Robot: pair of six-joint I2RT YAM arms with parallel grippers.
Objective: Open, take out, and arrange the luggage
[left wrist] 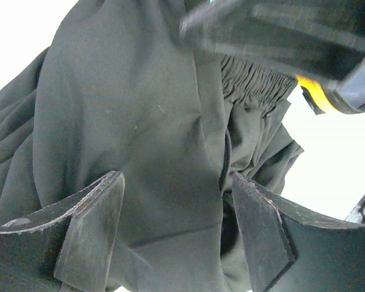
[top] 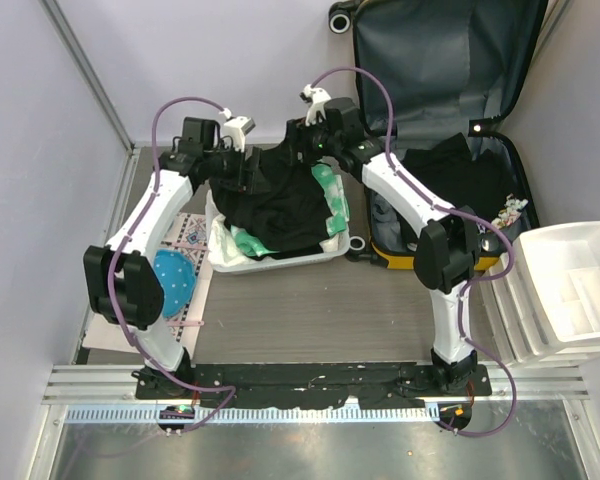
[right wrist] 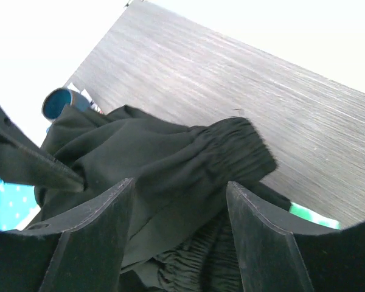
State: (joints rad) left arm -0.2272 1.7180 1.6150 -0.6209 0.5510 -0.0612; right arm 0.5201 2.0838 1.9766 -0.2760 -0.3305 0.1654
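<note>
From above, you see the luggage (top: 430, 70) open at the far right. Its lid stands up at the back with the dark lining facing you, and dark clothes lie in the lower half behind a yellow near edge. Just left of it sits a white basket (top: 280, 262) with a black garment (top: 275, 215) draped over it. Your left gripper (top: 242, 170) and right gripper (top: 302, 140) hang over the garment's far edge, close to each other. White drawer bins (top: 570, 290) stand at the right and a blue dotted item (top: 172, 283) lies at the left. In your left wrist view, the left gripper (left wrist: 179, 219) has its fingers well apart. The black garment (left wrist: 128, 109) fills the space beyond them, and neither pad is pressing it. In your right wrist view, the right gripper (right wrist: 179, 207) also has its fingers spread. The garment's gathered elastic band (right wrist: 231, 152) lies between and beyond them, over the wood-grain table (right wrist: 231, 79).
</note>
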